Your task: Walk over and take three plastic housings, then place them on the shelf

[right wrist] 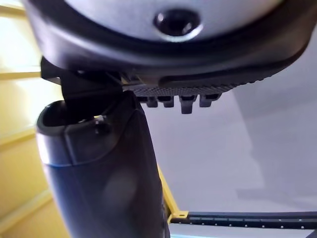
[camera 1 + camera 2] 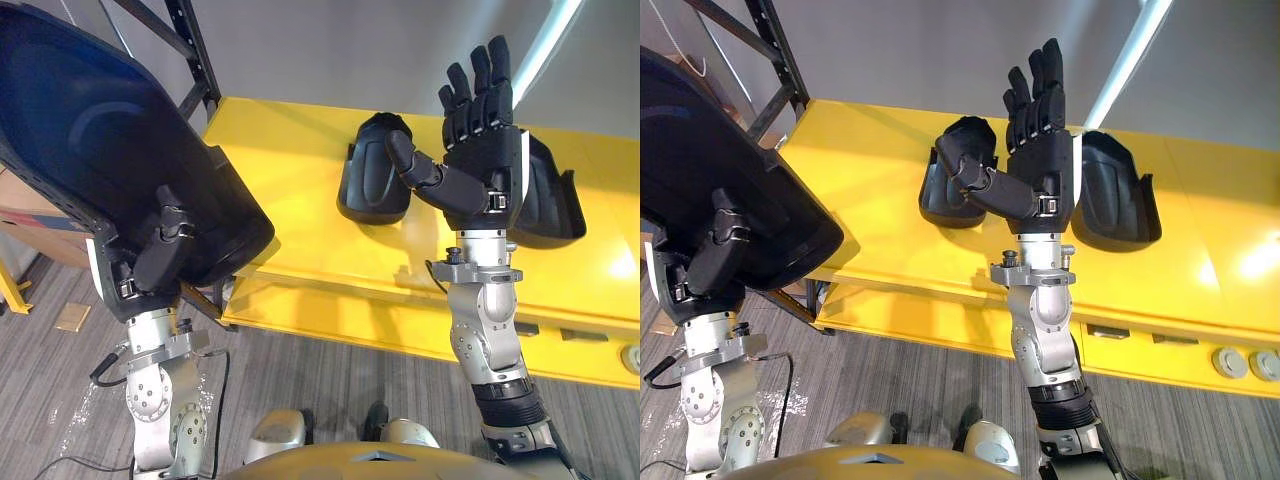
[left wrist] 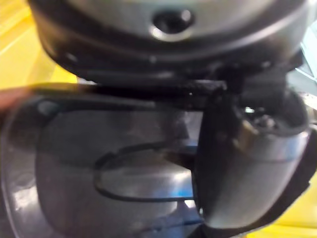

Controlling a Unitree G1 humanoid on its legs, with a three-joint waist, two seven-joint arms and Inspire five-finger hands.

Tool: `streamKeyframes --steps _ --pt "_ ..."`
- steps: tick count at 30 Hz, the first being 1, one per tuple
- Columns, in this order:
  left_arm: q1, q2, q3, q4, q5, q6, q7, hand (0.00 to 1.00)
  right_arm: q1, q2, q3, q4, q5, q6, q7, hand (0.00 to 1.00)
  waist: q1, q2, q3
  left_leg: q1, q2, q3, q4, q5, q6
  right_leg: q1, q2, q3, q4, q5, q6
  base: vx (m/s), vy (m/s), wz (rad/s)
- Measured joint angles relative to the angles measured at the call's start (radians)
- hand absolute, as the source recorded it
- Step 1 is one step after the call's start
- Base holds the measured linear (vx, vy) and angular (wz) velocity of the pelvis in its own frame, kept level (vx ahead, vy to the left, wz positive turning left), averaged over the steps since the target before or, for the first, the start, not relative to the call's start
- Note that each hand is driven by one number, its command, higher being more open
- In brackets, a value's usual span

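Note:
My left hand (image 2: 160, 250) is shut on a large black plastic housing (image 2: 100, 150), held up at the left with its hollow side toward me; the thumb (image 3: 247, 163) presses on the housing's inner face (image 3: 99, 163) and the fingers are hidden behind it. Two more black housings lie on the yellow shelf (image 2: 300, 220), one (image 2: 370, 170) left of my right hand and one (image 2: 550, 205) right of it. My right hand (image 2: 480, 150) is raised above the shelf, open, fingers (image 1: 178, 101) straight up, thumb (image 1: 99, 173) out toward the left housing, holding nothing.
A black metal rack frame (image 2: 190, 50) stands behind the shelf's left end. A cardboard box (image 2: 30, 225) sits on the floor at the far left. Two grey round parts (image 2: 1230, 362) rest on the shelf's lower front ledge at the right.

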Motion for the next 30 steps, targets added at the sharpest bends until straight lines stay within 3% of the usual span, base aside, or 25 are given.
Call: streamKeyframes --steps 1,2,3,4,5,6,7,8,9,10,11,12,13,14,15,16,17,18,19,20,22,23,26,30 --pt "0.016 -0.002 -0.001 0.0 0.0 0.001 0.0 0.0 0.0 0.0 0.005 0.0 0.015 0.0 0.001 1.0 -0.001 0.003 -0.003 -0.003 -0.007 0.007 0.011 0.004 -0.009 0.021 -0.004 -0.002 -0.04 0.015 0.001 0.12 0.006 0.11" --pt "0.019 -0.006 -0.003 0.002 0.002 0.011 -0.002 0.0 0.001 0.002 -0.001 -0.001 0.018 0.0 0.0 1.0 -0.004 -0.008 -0.002 -0.049 -0.027 0.015 0.074 0.008 -0.038 0.042 -0.038 -0.006 -0.081 0.035 0.01 0.1 0.062 0.2" --pt "0.017 -0.005 -0.01 0.006 0.002 0.011 -0.002 0.0 0.002 0.003 -0.002 -0.002 0.018 0.0 0.0 1.0 -0.005 -0.008 -0.003 -0.067 -0.02 0.042 0.087 -0.001 -0.02 0.043 -0.054 -0.016 -0.085 0.038 0.015 0.07 0.096 0.52" --pt "0.016 -0.004 -0.025 0.008 0.004 0.011 -0.011 0.0 0.001 0.005 -0.019 -0.006 0.018 0.0 -0.005 1.0 -0.025 0.004 -0.01 -0.102 0.049 0.084 0.094 -0.01 -0.022 0.046 -0.07 -0.042 -0.09 0.04 0.018 0.06 0.162 0.69" --pt "0.014 -0.004 -0.038 0.012 0.007 0.01 -0.021 0.0 0.002 0.006 -0.025 -0.006 0.019 0.0 -0.012 1.0 -0.037 0.02 -0.018 -0.161 0.137 0.089 0.133 -0.003 -0.052 0.047 -0.08 -0.053 -0.097 0.041 0.022 0.05 0.19 0.69" --pt "0.01 -0.003 -0.042 0.019 0.011 0.007 -0.026 0.0 0.002 0.008 -0.024 -0.006 0.019 0.001 -0.016 1.0 -0.04 0.027 -0.021 -0.183 0.178 0.087 0.152 0.008 -0.07 0.048 -0.091 -0.056 -0.097 0.041 0.036 0.07 0.309 0.41" --pt "0.003 -0.003 -0.051 0.04 0.035 0.004 -0.028 0.0 0.002 0.011 -0.018 -0.003 0.018 0.003 -0.022 1.0 -0.044 0.027 -0.019 -0.21 0.237 0.072 0.158 0.04 -0.112 0.05 -0.127 -0.057 -0.09 0.05 0.059 0.07 0.305 0.14" --pt "0.003 -0.003 -0.056 0.049 0.047 0.003 -0.027 0.0 0.002 0.011 -0.014 -0.001 0.018 0.004 -0.022 1.0 -0.05 0.025 -0.018 -0.213 0.259 0.063 0.149 0.059 -0.124 0.054 -0.151 -0.056 -0.085 0.054 0.069 0.1 0.544 0.05" --pt "0.003 0.0 -0.063 0.072 0.074 0.002 -0.029 0.0 0.001 0.01 -0.008 -0.001 0.019 0.003 -0.02 1.0 -0.059 0.023 -0.017 -0.201 0.289 0.045 0.095 0.143 -0.124 0.058 -0.224 -0.049 -0.054 0.059 0.114 0.07 0.393 -0.05" --pt "0.004 0.002 -0.063 0.075 0.088 0.002 -0.03 0.0 0.001 0.009 -0.008 -0.001 0.021 0.0 -0.019 1.0 -0.061 0.027 -0.019 -0.186 0.296 0.032 0.061 0.207 -0.111 0.057 -0.252 -0.038 -0.04 0.059 0.141 0.1 0.551 -0.15" --pt "0.003 0.005 -0.062 0.074 0.1 0.0 -0.04 0.0 0.001 0.002 -0.008 -0.001 0.029 -0.007 -0.016 1.0 -0.063 0.04 -0.024 -0.166 0.293 -0.009 0.035 0.284 -0.124 0.053 -0.286 -0.013 -0.022 0.053 0.206 0.05 0.546 -0.3" --pt "0.005 0.029 -0.063 0.067 0.125 -0.007 -0.076 0.0 0.002 0.007 -0.007 0.0 0.052 -0.011 -0.012 1.0 -0.069 0.038 -0.024 -0.145 0.224 -0.027 0.061 0.125 -0.209 0.039 -0.352 0.026 -0.021 0.057 0.23 0.04 0.848 -0.21" --pt "0.007 0.058 -0.078 0.056 0.15 -0.008 -0.094 0.0 0.003 0.021 -0.007 0.007 0.053 -0.015 -0.009 1.0 -0.072 0.027 -0.017 -0.15 0.203 -0.023 0.073 0.084 -0.224 0.04 -0.377 0.039 -0.023 0.057 0.228 -0.05 0.799 -0.19" --pt "0.003 0.115 -0.088 0.048 0.206 0.0 -0.131 0.0 0.005 0.061 0.007 0.039 0.101 -0.019 -0.007 1.0 -0.066 -0.003 -0.006 -0.162 0.159 0.003 0.125 0.056 -0.201 0.04 -0.407 0.075 -0.03 0.071 0.21 -0.11 0.651 -0.25" --pt "0.005 0.148 -0.089 0.048 0.219 0.027 -0.157 0.0 0.018 0.088 0.022 0.053 0.154 -0.014 -0.01 1.0 -0.051 -0.002 -0.004 -0.161 0.154 0.019 0.165 0.024 -0.189 0.04 -0.406 0.075 -0.034 0.118 0.163 -0.12 0.423 -0.42" --pt "0.008 0.158 -0.088 0.046 0.22 0.038 -0.171 0.0 0.034 0.098 0.024 0.051 0.17 -0.014 -0.011 1.0 -0.045 0.001 -0.005 -0.16 0.157 0.026 0.18 0.007 -0.183 0.041 -0.406 0.07 -0.034 0.154 0.159 -0.13 0.364 -0.42" --pt "0.015 0.162 -0.082 0.045 0.219 0.052 -0.202 0.0 0.072 0.108 0.022 0.047 0.166 -0.022 -0.023 1.0 -0.044 0.006 -0.007 -0.158 0.158 0.034 0.176 -0.006 -0.17 0.036 -0.407 0.036 -0.035 0.231 0.143 -0.14 0.305 -0.33" --pt "0.025 0.144 -0.078 0.043 0.214 0.063 -0.226 0.0 0.113 0.108 0.019 0.04 0.164 -0.028 -0.037 1.0 -0.038 0.011 -0.015 -0.144 0.158 0.058 0.128 0.008 -0.142 0.02 -0.395 -0.017 -0.079 0.334 0.074 -0.13 0.254 -0.5" --pt "0.033 0.136 -0.072 0.037 0.2 0.068 -0.242 0.0 0.123 0.107 0.019 0.039 0.155 -0.028 -0.051 1.0 -0.028 0.024 -0.01 -0.122 0.174 0.096 0.072 0.029 -0.12 -0.003 -0.363 -0.034 -0.059 0.309 0.052 -0.09 0.15 -0.5" --pt "0.036 0.137 -0.068 0.033 0.196 0.077 -0.254 0.0 0.14 0.106 0.015 0.034 0.123 -0.028 -0.07 1.0 -0.04 0.031 -0.009 -0.099 0.177 0.102 -0.005 0.075 -0.115 -0.014 -0.298 -0.049 0.039 0.159 0.097 -0.04 0.076 -0.35" --pt "0.03 0.149 -0.055 0.03 0.182 0.081 -0.275 0.0 0.149 0.092 0.012 0.009 0.075 -0.029 -0.084 1.0 -0.055 0.023 -0.016 -0.087 0.163 0.103 -0.098 0.142 -0.124 0.004 -0.213 -0.061 0.013 0.026 0.113 -0.03 0.065 0.1" --pt "0.005 0.154 -0.07 0.032 0.178 0.088 -0.281 0.0 0.164 0.071 -0.005 -0.026 0.046 -0.031 -0.092 1.0 -0.065 0.031 -0.015 -0.092 0.158 0.09 -0.143 0.181 -0.124 0.009 -0.186 -0.025 -0.038 0.032 0.123 -0.02 0.032 0.4" --pt "-0.065 0.161 -0.142 0.032 0.153 0.132 -0.256 0.0 0.17 0.038 -0.043 -0.048 0.036 -0.031 -0.099 1.0 -0.083 0.038 -0.021 -0.071 0.158 0.061 -0.251 0.283 -0.137 0.008 -0.17 -0.041 -0.039 0.045 0.138 -0.01 -0.026 0.44" --pt "-0.166 0.171 -0.275 0.028 0.153 0.17 -0.236 0.0 0.167 0.026 -0.102 -0.091 0.036 -0.006 -0.098 1.0 -0.11 0.043 -0.026 -0.07 0.158 0.04 -0.31 0.33 -0.14 0.003 -0.165 -0.06 -0.039 0.046 0.139 -0.01 -0.02 0.2"
